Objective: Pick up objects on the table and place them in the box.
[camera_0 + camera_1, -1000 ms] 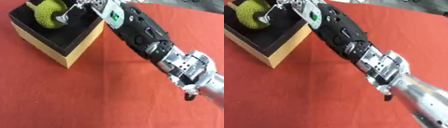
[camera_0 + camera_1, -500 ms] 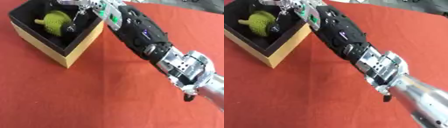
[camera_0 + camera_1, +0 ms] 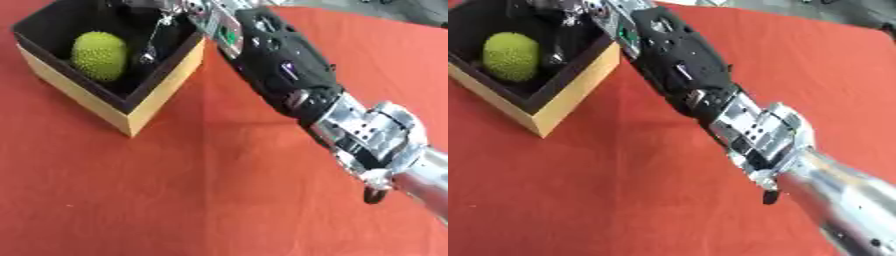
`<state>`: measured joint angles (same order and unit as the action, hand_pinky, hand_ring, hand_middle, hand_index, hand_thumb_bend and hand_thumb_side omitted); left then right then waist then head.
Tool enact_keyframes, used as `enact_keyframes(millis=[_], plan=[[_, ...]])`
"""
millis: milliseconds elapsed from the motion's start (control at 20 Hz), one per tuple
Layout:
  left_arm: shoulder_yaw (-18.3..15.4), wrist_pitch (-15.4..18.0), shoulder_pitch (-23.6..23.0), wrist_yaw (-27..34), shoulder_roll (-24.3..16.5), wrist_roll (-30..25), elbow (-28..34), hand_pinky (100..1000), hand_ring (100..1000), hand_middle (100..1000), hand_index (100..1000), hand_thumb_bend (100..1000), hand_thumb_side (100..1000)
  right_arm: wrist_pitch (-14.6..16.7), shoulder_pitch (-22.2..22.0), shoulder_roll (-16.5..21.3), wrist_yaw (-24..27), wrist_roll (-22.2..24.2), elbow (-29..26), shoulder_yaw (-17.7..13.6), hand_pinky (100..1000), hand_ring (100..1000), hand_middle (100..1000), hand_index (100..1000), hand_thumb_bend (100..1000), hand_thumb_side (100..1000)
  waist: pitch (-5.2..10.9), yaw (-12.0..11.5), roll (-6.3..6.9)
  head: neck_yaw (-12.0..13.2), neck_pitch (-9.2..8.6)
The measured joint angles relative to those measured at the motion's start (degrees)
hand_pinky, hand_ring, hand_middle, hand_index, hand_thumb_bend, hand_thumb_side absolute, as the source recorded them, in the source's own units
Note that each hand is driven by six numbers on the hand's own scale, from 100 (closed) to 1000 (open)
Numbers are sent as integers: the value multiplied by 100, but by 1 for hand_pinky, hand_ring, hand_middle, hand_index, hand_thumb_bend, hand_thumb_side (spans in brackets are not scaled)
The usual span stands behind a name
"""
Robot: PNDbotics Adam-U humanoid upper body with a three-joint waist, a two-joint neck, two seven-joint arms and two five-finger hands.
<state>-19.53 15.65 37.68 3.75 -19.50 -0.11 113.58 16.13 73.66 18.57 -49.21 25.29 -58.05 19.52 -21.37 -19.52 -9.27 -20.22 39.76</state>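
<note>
We find no text, number or brand that we can read anywhere here. The one mark we see is a small green patch [image 3: 229, 36] on the silver plate just behind the right hand [image 3: 162, 10], at the wrist end of the black forearm; whether it carries any lettering we cannot tell. The box [image 3: 156, 95] under the hand's fingers shows plain tan walls with no print

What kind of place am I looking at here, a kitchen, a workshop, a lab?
Probably a robot test bench or lab: a table under a plain red cloth, one open box holding a spiky green fruit-like thing, and a robot arm reaching in.
</note>
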Motion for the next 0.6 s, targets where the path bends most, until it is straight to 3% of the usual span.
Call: enact_keyframes(millis=[250, 450, 600], plan=[[0, -2, -46, -2, 0, -3, 0, 590, 535, 544, 685, 100, 160, -456, -10, 244, 466, -265, -983, -230, 841, 935, 843, 914, 316, 100, 39, 65, 57, 48, 3], [-4, -7, -100, -17, 0, 7, 1, 591, 536, 545, 686, 100, 163, -837, -163, 567, 1063, -419, -1862, -487, 800, 908, 809, 863, 128, 100, 99, 156, 86, 116, 27], [-19, -14, -147, -25, 0, 29, 1, 590, 537, 545, 686, 100, 168, -1293, -511, 980, 1825, -844, -2604, -755, 773, 890, 795, 876, 100, 100, 129, 232, 109, 225, 55]])
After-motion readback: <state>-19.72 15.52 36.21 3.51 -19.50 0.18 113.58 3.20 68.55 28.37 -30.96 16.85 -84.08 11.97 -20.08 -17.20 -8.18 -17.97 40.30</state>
